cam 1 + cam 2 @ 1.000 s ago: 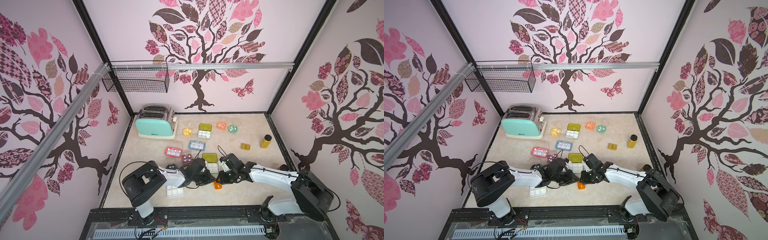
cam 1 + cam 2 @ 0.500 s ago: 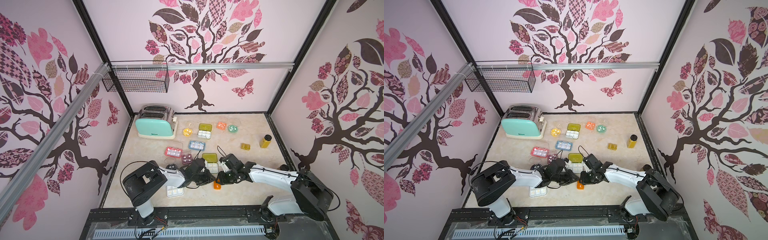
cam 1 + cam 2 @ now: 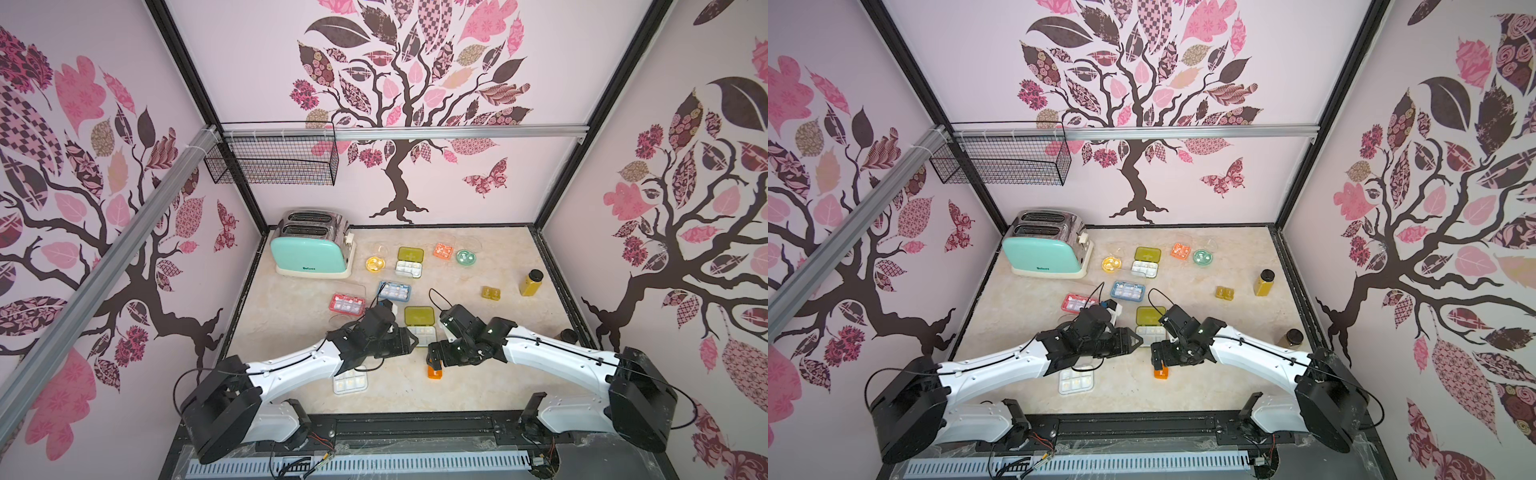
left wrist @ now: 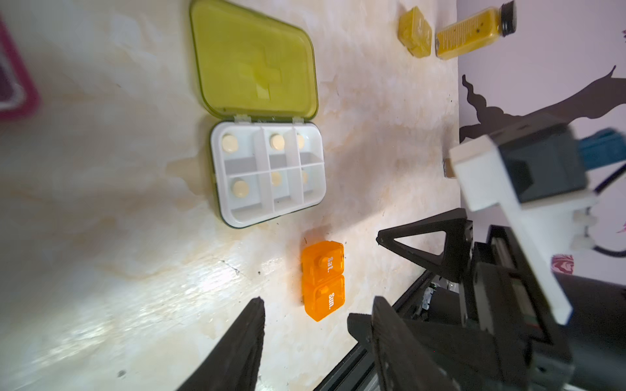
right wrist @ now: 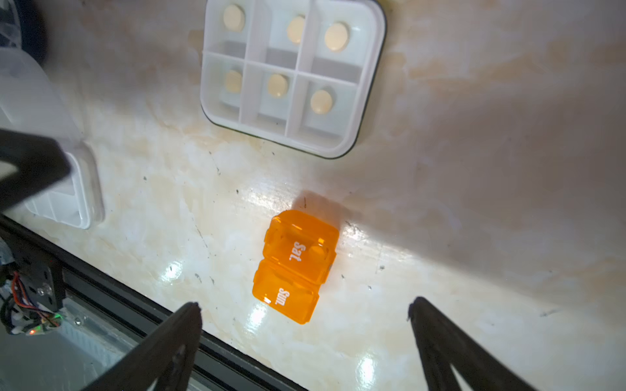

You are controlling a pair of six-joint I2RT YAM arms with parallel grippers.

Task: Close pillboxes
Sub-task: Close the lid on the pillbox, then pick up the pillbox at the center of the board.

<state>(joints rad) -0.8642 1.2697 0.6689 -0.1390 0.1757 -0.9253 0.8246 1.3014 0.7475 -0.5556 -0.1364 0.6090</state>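
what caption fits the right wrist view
Open right gripper over the orange Sat/Sun pillbox, beside an open white pillbox.

The desk [image 5: 474, 237] has a smooth, glossy, cream marbled surface with bright glare. The orange pillbox [image 5: 294, 267] is smooth translucent plastic. At its 12 o'clock, the white tray [image 5: 291, 67] is opaque satin plastic, hinged to a glossy translucent yellow-green lid [image 4: 254, 61].

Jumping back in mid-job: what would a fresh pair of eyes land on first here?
The bright orange Sat./Sun. pillbox, apparently shut, lies free near the table's front edge, with the left hand and right hand both open by it. Just behind it the yellow-green pillbox gapes open, a pill in each white compartment. A mint toaster stands back left.
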